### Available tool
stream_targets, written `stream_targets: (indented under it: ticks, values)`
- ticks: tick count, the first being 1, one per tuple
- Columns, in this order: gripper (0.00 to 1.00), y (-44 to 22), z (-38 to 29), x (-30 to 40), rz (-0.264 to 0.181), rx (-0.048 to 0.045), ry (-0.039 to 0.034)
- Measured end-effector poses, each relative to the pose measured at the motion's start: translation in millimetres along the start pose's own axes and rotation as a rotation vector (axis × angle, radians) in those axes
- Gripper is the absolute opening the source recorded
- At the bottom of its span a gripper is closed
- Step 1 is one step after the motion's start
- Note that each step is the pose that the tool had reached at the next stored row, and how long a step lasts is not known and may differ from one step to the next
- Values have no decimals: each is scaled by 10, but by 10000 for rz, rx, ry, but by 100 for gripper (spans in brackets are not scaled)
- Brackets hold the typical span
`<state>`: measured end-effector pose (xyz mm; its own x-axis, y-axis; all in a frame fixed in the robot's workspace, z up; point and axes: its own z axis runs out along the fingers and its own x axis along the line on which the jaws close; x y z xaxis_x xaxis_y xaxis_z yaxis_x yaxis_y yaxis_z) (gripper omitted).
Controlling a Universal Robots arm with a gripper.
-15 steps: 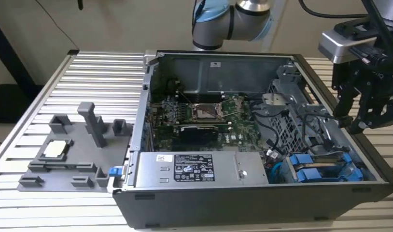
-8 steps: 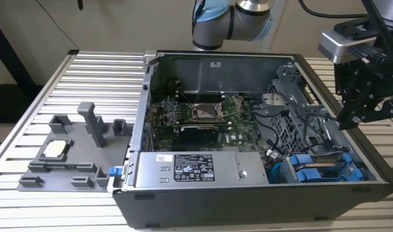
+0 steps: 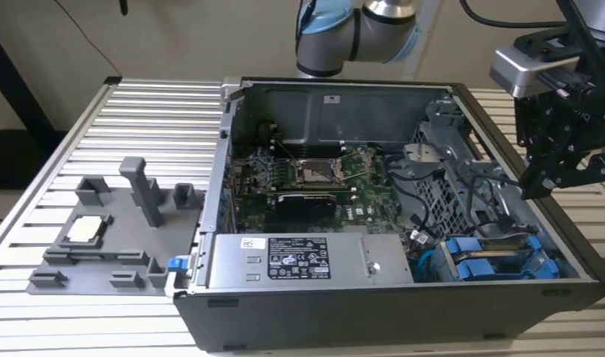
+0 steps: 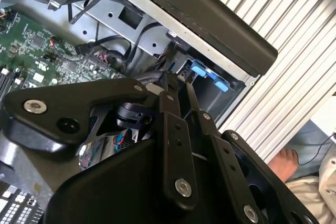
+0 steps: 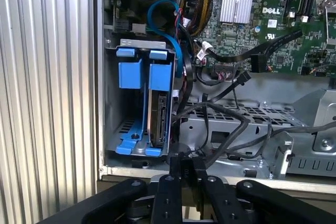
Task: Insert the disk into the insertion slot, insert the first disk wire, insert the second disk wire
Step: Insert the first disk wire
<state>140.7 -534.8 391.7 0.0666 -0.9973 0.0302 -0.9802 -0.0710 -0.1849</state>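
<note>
Case: open
Gripper: fingers pinched, likely on something, above the case wall
Insertion slot: occupied
Disk: seated in the slot; I judge this step done
Wires: loose; both left to plug, I reckon

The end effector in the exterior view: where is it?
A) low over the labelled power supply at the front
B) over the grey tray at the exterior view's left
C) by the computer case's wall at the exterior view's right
C: the end effector hangs by the wall of the computer case on the exterior view's right, far from the grey tray.
</note>
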Motion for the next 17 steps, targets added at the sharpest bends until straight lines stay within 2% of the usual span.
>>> stream_targets:
  ticks: [10,13,17]
  values:
    - [19,2,6,9,1,-9,2]
    - [19,8,22,64,1,-74,-4]
    - [19,21,40,187,6,-148,-7]
